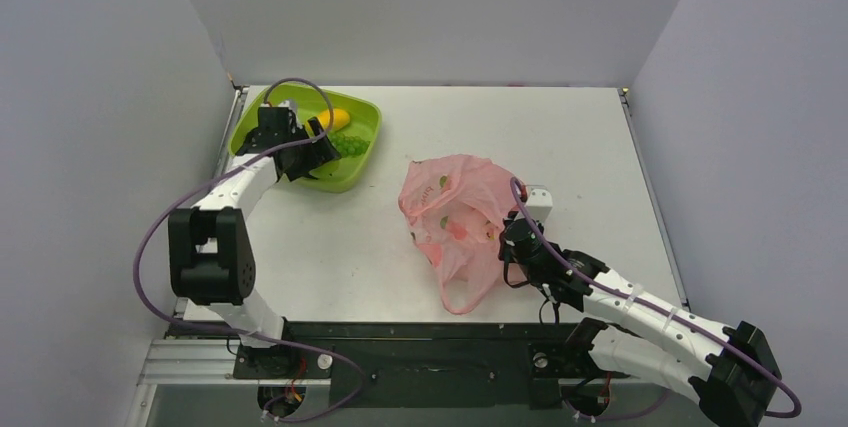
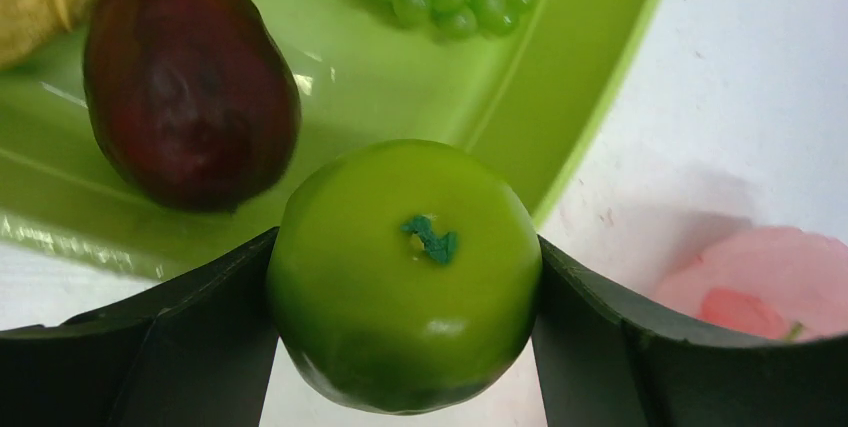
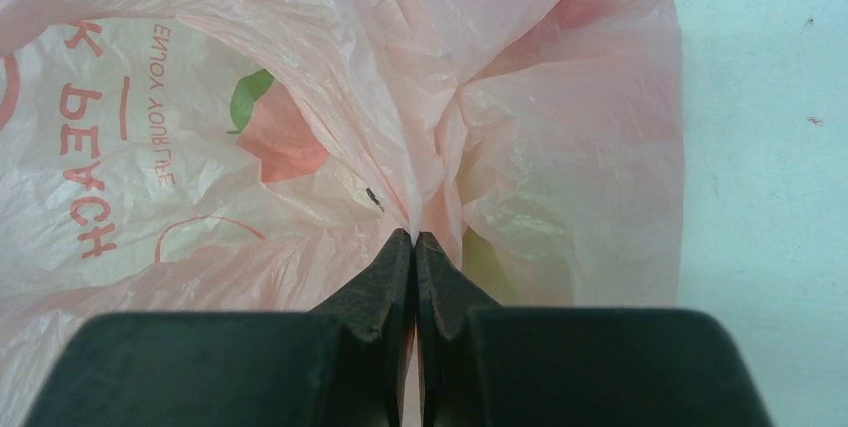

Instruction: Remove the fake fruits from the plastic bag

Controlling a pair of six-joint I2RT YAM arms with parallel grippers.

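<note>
now, green apple (image 2: 405,282) clamped in left tool (image 2: 405,247), seemingly over tray (image 2: 590,97) rim, right tool (image 3: 414,242) pinching plastic bag (image 3: 300,97)

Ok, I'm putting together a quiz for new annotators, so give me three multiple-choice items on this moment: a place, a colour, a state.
1. Where does the dark red fruit lie? A in the lime-green tray; B in the plastic bag; C on the table.
2. What colour is the apple in the left gripper? A red; B green; C yellow.
3. How is the right gripper? A open, empty; B holding a lemon; C shut on a fold of the plastic bag.
Answers: 1 A, it lies on the tray's floor; 2 B, the apple it clamps is green; 3 C, its jaws meet with pink plastic pinched between.
</note>
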